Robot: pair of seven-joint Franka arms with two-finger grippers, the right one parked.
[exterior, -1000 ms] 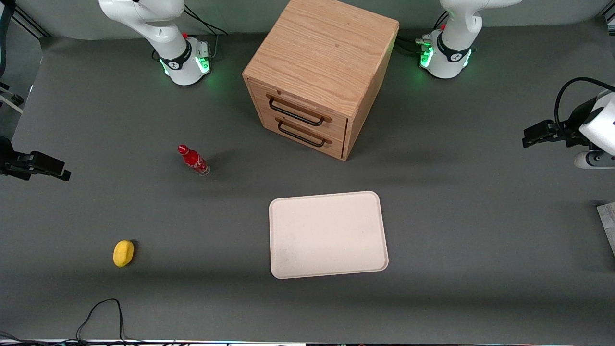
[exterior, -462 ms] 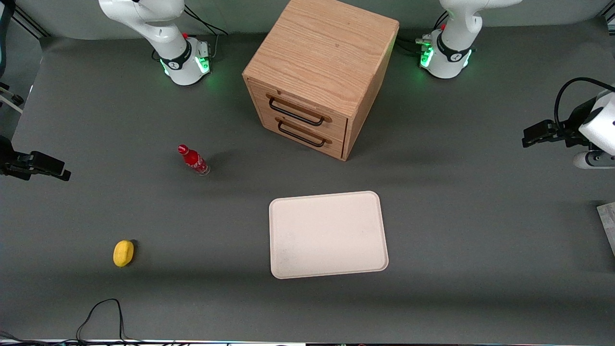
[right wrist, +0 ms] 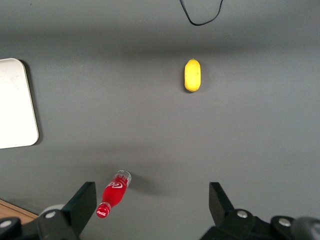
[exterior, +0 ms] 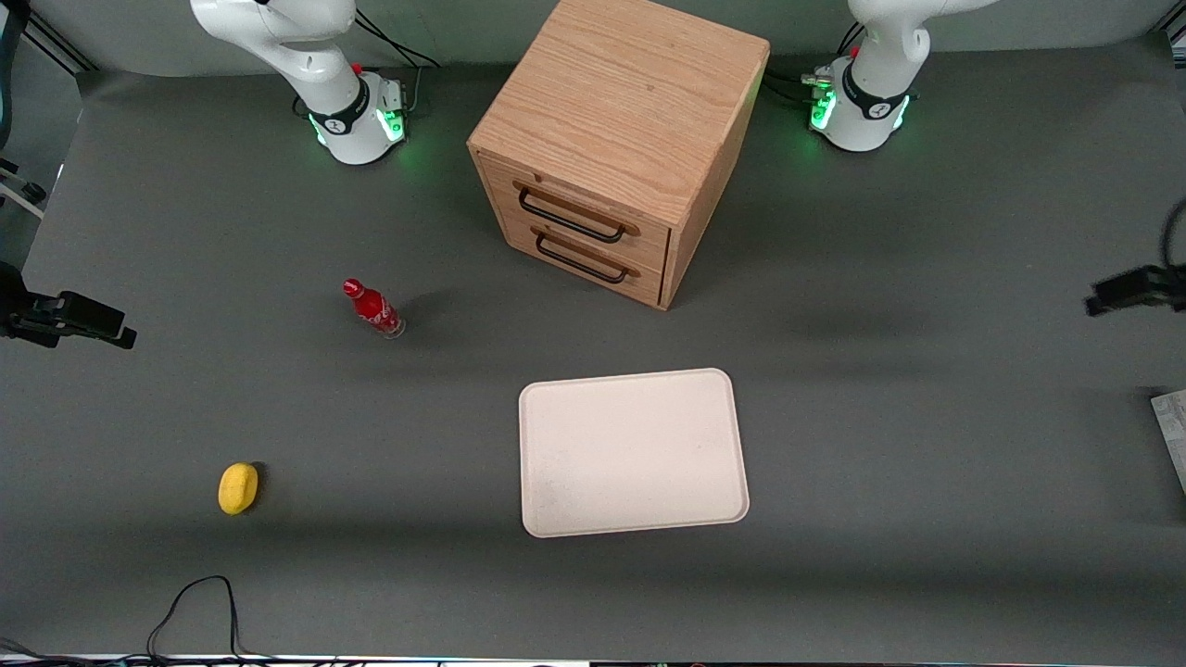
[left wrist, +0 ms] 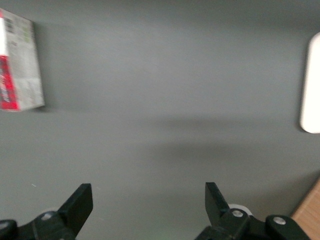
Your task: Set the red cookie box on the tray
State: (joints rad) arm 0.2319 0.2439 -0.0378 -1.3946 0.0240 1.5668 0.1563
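Note:
The red cookie box (left wrist: 20, 65) lies flat on the grey table, showing a red band and a pale printed face; only one end of it is in the left wrist view. In the front view just a pale sliver of it (exterior: 1173, 435) shows at the working arm's end of the table. My left gripper (left wrist: 146, 202) hovers open above bare table, apart from the box, with nothing between its fingers. Only a black part of its hand (exterior: 1135, 289) is in the front view, farther from the camera than the box. The cream-white tray (exterior: 634, 452) sits mid-table with nothing on it; its rim (left wrist: 311, 82) also shows from the wrist.
A wooden drawer cabinet (exterior: 621, 139) stands farther from the front camera than the tray, both drawers shut. A small red bottle (exterior: 373, 308) and a yellow object (exterior: 238, 487) lie toward the parked arm's end. A black cable (exterior: 195, 602) loops at the table's near edge.
The working arm's hand has slid sideways toward its own end of the table, so most of it has left the front view. Nothing on the table has moved.

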